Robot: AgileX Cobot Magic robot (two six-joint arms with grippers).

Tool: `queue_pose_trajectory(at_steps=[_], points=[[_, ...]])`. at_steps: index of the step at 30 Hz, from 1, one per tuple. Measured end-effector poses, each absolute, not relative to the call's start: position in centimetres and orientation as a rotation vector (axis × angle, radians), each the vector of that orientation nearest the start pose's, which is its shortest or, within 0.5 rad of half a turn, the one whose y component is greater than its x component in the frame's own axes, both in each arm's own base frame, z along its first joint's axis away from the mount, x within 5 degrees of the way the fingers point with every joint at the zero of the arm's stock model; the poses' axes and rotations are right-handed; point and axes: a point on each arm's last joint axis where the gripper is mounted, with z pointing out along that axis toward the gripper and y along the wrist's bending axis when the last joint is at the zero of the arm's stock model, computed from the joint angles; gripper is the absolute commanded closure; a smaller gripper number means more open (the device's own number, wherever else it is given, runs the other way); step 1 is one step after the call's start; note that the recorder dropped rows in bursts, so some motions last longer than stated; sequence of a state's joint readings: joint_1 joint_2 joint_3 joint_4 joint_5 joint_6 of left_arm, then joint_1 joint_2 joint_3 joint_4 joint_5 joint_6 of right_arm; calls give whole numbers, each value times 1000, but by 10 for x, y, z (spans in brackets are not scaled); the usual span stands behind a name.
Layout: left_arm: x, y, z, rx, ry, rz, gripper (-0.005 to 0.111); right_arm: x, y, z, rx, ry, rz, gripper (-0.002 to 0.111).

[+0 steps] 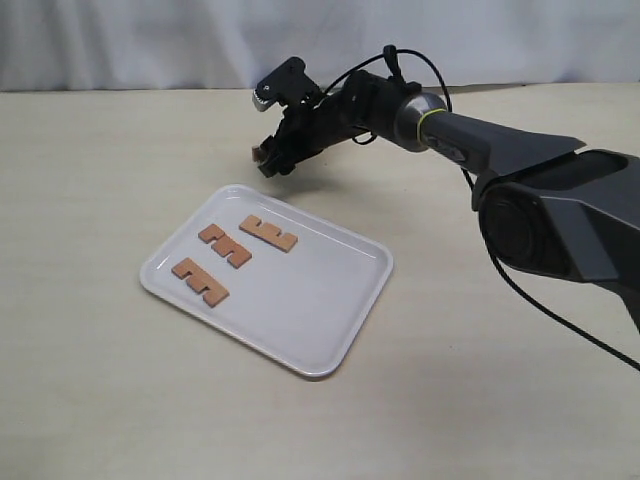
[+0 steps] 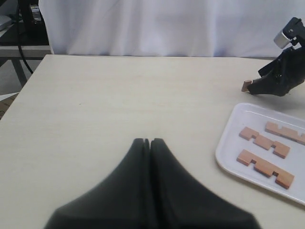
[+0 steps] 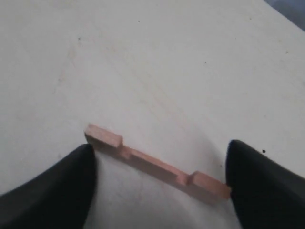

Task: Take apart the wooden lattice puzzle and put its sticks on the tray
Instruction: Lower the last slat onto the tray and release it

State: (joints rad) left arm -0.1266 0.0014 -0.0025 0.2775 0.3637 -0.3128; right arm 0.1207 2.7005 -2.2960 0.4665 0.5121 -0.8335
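Note:
Three notched reddish-brown sticks (image 1: 268, 233) (image 1: 225, 245) (image 1: 200, 282) lie flat on the white tray (image 1: 320, 310). A fourth stick (image 3: 157, 164) spans lengthwise between the two black fingers of my right gripper (image 3: 159, 160), which is closing on its ends. This gripper (image 1: 275, 155) hangs just beyond the tray's far corner, with one end of the stick (image 1: 257, 152) poking out. My left gripper (image 2: 149, 141) is shut and empty, over bare table to the left of the tray (image 2: 228, 152). No assembled lattice is in view.
The pale tabletop (image 1: 100, 150) stretches round the tray. A white curtain (image 1: 150, 40) hangs behind the table's far edge. The right arm's dark body (image 1: 540, 200) and cable reach in from the right.

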Motion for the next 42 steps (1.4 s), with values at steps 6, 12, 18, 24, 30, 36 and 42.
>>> queue_pose_trajectory(at_steps=[6,12,18,24,30,36,42], points=[[54,2,182,-1,1832,-37,107,571,91,87,-778,2223,114,104],[54,2,182,-1,1832,-37,107,566,92,92,-873,2243,132,104],[54,2,182,-1,1832,-37,107,551,91,131,-908,2340,244,104],[54,2,182,-1,1832,-37,107,526,90,159,-883,2484,604,104],[54,2,182,-1,1832,-37,107,494,90,181,-851,2556,678,104],[54,2,182,-1,1832,-37,107,426,98,181,-740,2460,880,104],[54,2,182,-1,1832,-37,107,383,123,150,-732,2535,1069,104]])
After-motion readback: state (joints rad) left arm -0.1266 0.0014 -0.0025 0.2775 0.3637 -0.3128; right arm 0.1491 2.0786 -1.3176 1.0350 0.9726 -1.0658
